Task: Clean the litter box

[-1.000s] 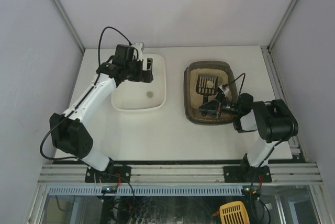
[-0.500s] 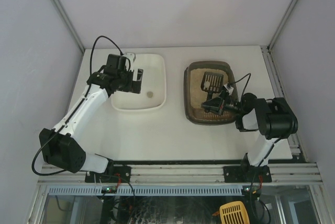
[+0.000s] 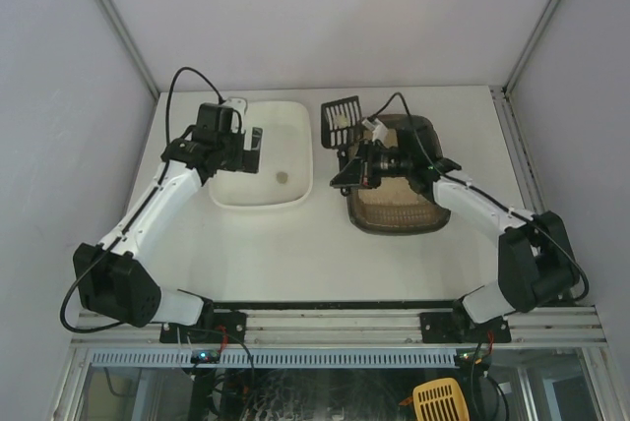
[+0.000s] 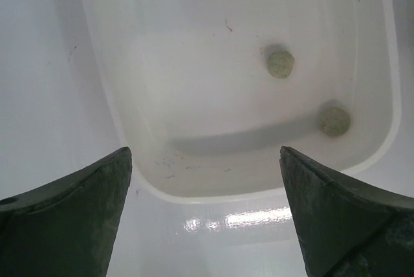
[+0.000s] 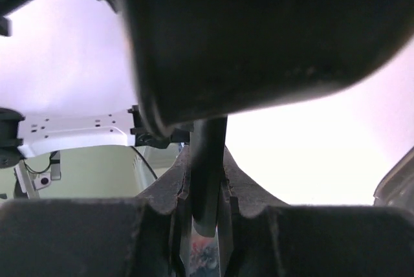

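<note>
The litter box [image 3: 394, 228], a dark tray of beige litter, sits right of centre, partly under my right arm. My right gripper [image 3: 356, 160] is shut on the handle [image 5: 208, 173] of a black slotted scoop [image 3: 342, 112]. The scoop is lifted over the gap between the litter box and the white tub [image 3: 261, 205]. Its dark underside [image 5: 259, 31] fills the right wrist view. I cannot make out what lies in it. My left gripper [image 3: 248, 146] hangs open over the tub's left end, its fingers [image 4: 84, 219] wide apart and holding nothing.
Two round grey-green clumps [image 4: 281, 63] [image 4: 334, 120] lie on the tub's floor [image 4: 213, 63]. One clump [image 3: 283, 177] shows in the top view. White walls close in the table on three sides. A yellow scoop [image 3: 439, 401] lies below the table's front rail.
My right arm has lifted the scoop out of the litter box and swung it left towards the tub. My left arm drew back left over the tub's left end, and is still moving.
</note>
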